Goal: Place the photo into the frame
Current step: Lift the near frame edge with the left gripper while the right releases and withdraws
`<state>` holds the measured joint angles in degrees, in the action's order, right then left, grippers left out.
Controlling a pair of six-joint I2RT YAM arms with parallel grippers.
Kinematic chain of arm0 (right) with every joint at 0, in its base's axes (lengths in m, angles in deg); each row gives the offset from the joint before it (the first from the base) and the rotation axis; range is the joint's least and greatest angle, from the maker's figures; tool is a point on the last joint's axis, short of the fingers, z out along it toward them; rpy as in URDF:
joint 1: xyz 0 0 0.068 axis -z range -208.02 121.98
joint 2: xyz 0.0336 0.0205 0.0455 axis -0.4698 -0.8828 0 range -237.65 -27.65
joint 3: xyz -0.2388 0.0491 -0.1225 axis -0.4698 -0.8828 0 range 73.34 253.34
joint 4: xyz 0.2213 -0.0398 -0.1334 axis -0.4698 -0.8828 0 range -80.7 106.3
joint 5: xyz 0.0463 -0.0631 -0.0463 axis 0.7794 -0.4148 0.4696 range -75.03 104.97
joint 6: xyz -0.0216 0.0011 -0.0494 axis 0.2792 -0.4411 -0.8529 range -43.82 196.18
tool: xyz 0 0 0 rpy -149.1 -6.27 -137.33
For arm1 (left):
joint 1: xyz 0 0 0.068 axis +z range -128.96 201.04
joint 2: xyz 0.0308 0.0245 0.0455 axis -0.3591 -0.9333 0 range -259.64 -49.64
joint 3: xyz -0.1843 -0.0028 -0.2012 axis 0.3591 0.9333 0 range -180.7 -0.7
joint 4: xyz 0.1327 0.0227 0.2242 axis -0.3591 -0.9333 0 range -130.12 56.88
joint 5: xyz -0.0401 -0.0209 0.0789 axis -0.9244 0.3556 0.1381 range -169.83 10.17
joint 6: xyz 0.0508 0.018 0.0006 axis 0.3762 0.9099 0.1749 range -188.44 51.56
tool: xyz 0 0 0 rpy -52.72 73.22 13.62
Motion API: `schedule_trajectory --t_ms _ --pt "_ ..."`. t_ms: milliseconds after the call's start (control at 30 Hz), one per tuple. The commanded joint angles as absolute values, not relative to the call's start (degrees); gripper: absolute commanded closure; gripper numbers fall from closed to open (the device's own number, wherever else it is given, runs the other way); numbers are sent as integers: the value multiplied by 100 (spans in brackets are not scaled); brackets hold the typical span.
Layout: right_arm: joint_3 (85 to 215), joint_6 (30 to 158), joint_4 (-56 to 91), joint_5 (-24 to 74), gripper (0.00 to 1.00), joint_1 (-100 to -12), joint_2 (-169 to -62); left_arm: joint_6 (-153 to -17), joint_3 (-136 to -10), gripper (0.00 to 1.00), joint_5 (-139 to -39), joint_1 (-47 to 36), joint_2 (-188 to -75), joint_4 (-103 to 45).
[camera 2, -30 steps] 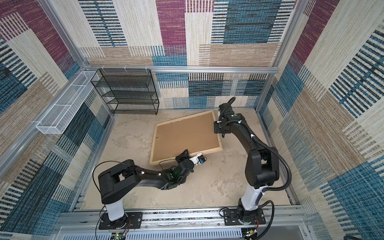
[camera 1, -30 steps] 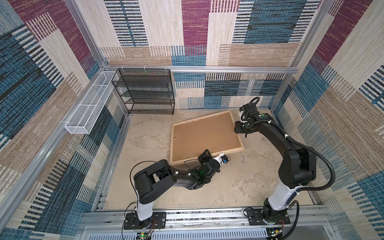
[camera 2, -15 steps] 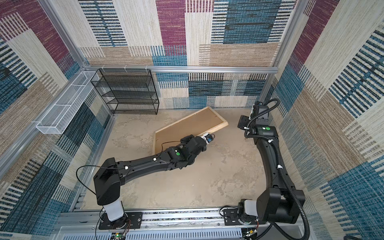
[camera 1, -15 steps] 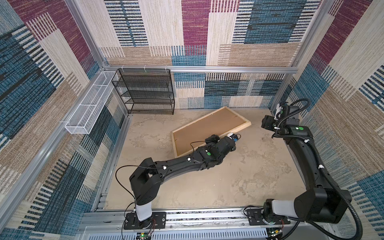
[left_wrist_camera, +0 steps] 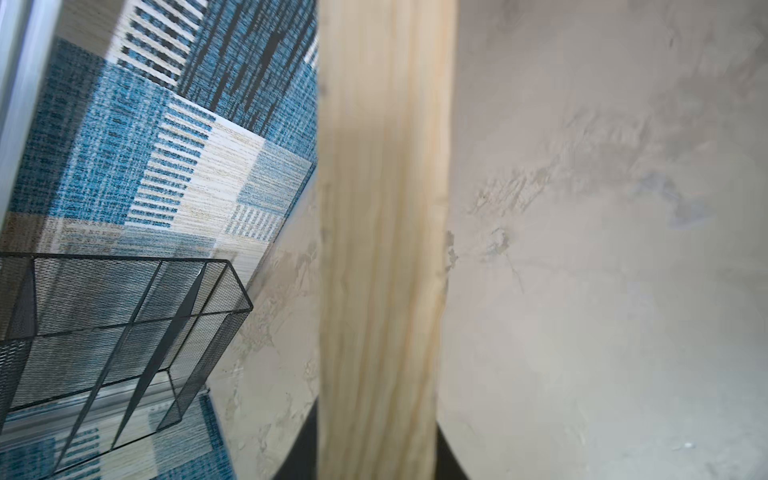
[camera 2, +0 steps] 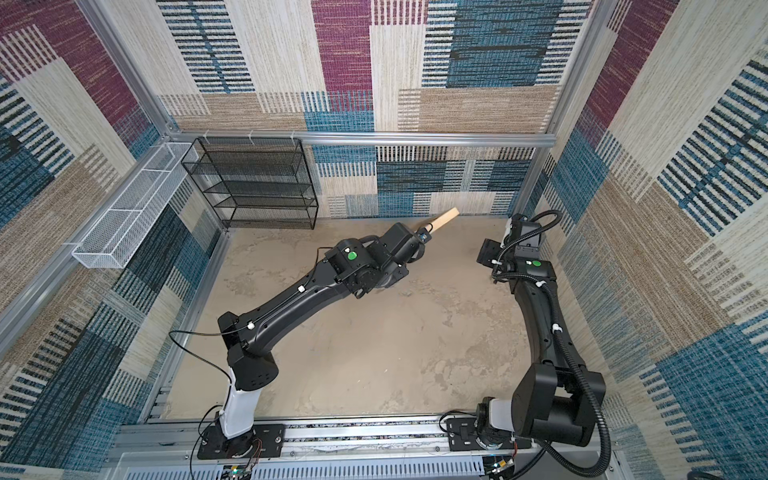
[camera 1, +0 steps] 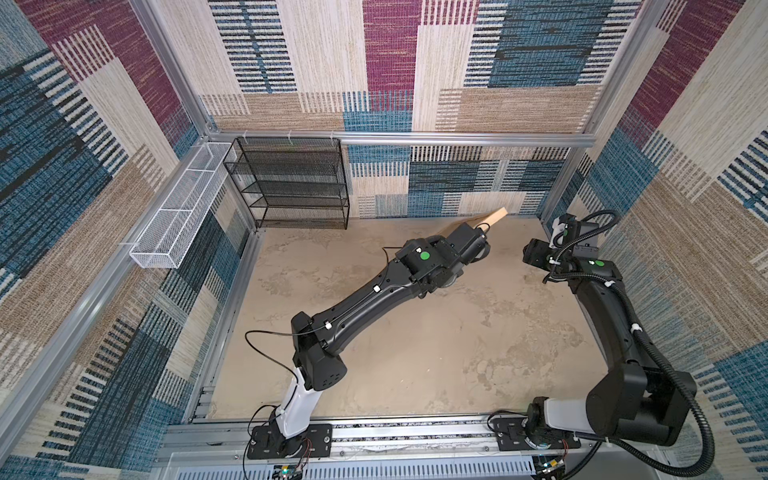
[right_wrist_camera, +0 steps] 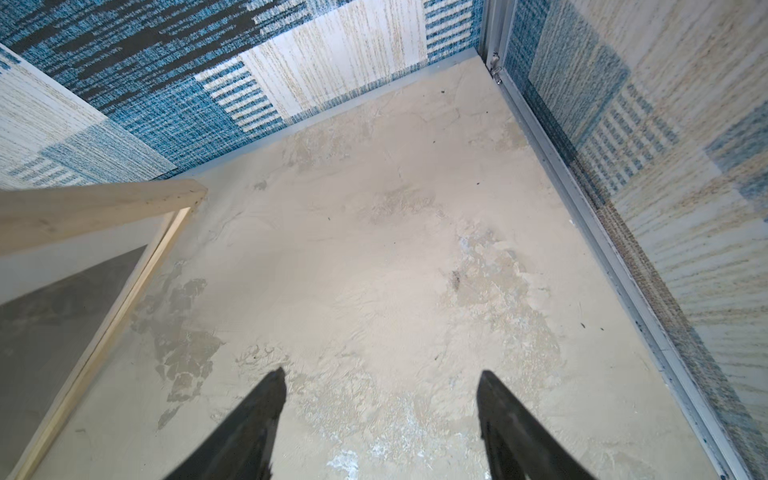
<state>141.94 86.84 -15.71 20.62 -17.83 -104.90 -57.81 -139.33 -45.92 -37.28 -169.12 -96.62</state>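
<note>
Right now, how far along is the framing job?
Done: nothing yet; no photo can be made out in any view. In hand: the left gripper, jaws shut on the frame, holds it tipped steeply up. The right gripper hangs open, empty. Remaining: probably lay the frame down, fetch the photo, insert it.

L arm [camera 1: 365, 299] reached fwd and across toward mid-rear, forearm nearly straight, wrist raised. L gripper [camera 1: 484, 229] was clamped on an edge of the frame [camera 1: 496, 216], with dark fingers [left_wrist_camera: 305, 453] either side of the wood in wrist view. R arm [camera 1: 606, 316] stood tall at the right side, elbow bent, wrist turned inward. R gripper [right_wrist_camera: 382, 376] was spread wide, empty, angled down.
</note>
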Motion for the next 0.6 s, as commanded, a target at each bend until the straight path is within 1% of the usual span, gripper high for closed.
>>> schedule_trajectory --t_ms 0,167,300,567 --pt "14166 8750 -1302 2260 26 -1786 -10527 -6282 -14703 100 -4790 -3695 -17144 -10189" --pt "14156 8705 -1321 2312 26 -1788 -10600 -6643 -15353 100 -5267 -3524 -17160 -10278" --pt "14087 8714 -1275 2501 26 -1788 -10632 -7121 -15402 100 -5750 -3255 -17004 -10246" --pt "13831 8737 -1138 2780 27 -1791 -10705 -7790 -14591 100 -6933 -2589 -16710 -9613"
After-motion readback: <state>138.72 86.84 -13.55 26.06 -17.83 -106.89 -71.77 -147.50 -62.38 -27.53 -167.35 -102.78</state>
